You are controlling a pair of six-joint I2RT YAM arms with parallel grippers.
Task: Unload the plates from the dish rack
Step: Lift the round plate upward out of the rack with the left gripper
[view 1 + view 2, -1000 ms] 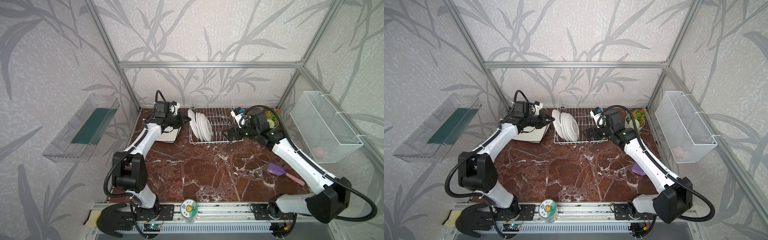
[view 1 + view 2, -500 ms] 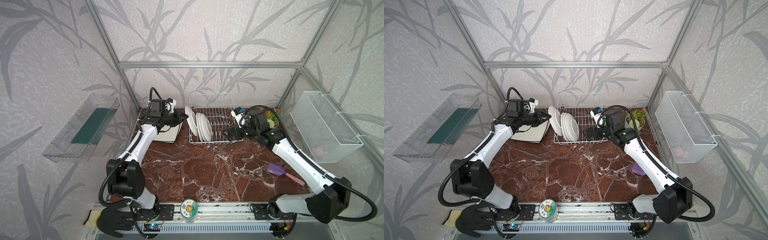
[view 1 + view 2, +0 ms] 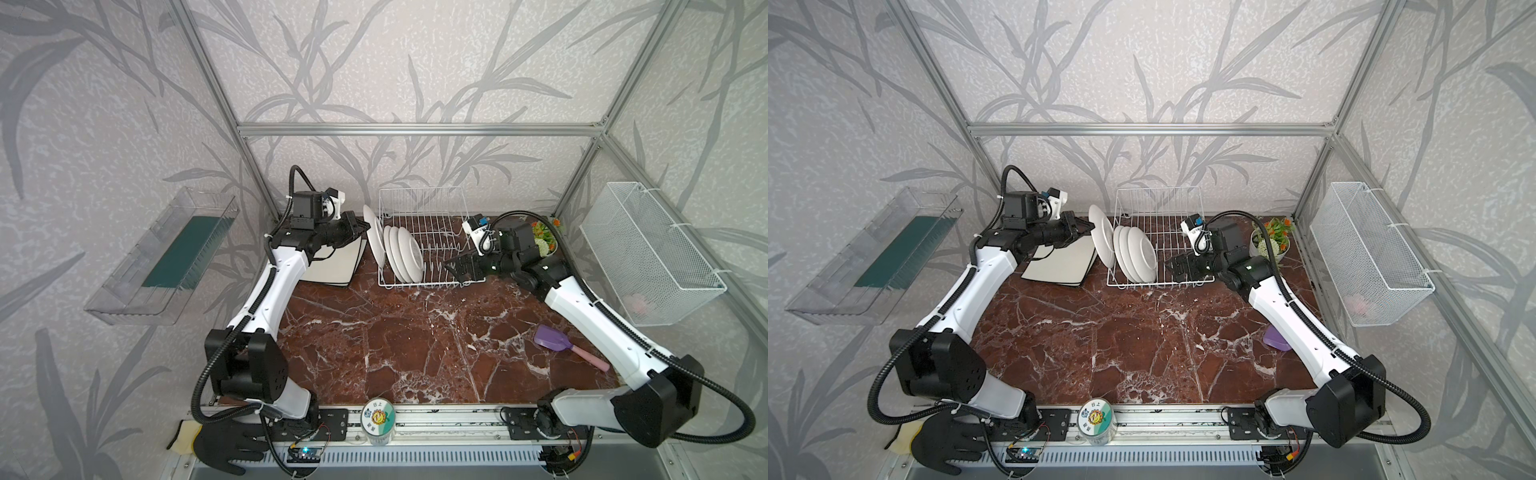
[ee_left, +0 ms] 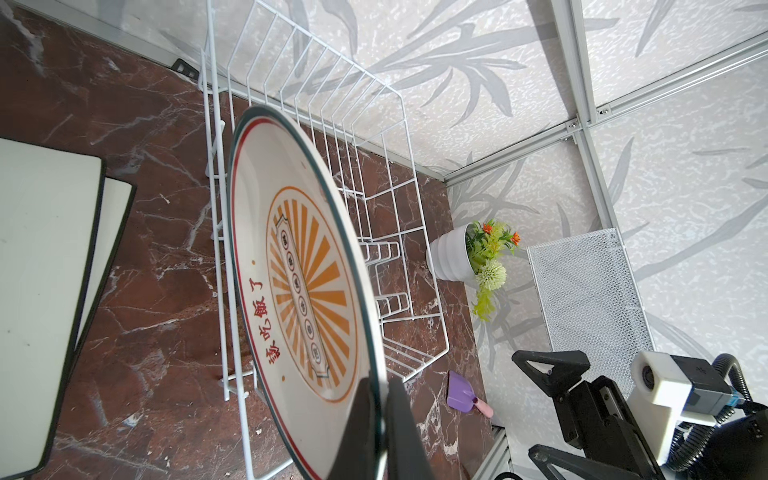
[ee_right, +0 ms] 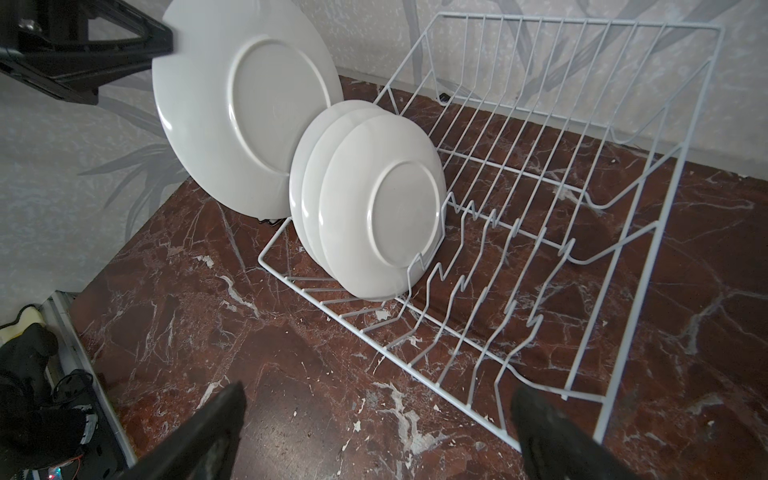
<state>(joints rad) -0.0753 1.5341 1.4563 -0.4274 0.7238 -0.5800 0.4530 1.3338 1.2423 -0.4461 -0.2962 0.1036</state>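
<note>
My left gripper is shut on the rim of a round white plate with an orange sunburst print. It holds the plate upright at the left end of the white wire dish rack, higher than the rest. Three smaller white plates stand in the rack's left slots. My right gripper is open and empty at the rack's front right corner.
Square plates lie stacked on the marble left of the rack. A flower pot stands at the back right, a purple scoop at the right. A mesh basket and a clear tray hang on the side walls.
The left gripper has carried the sunburst plate up and to the left, away from the other plates. The right arm has stayed still and open.
</note>
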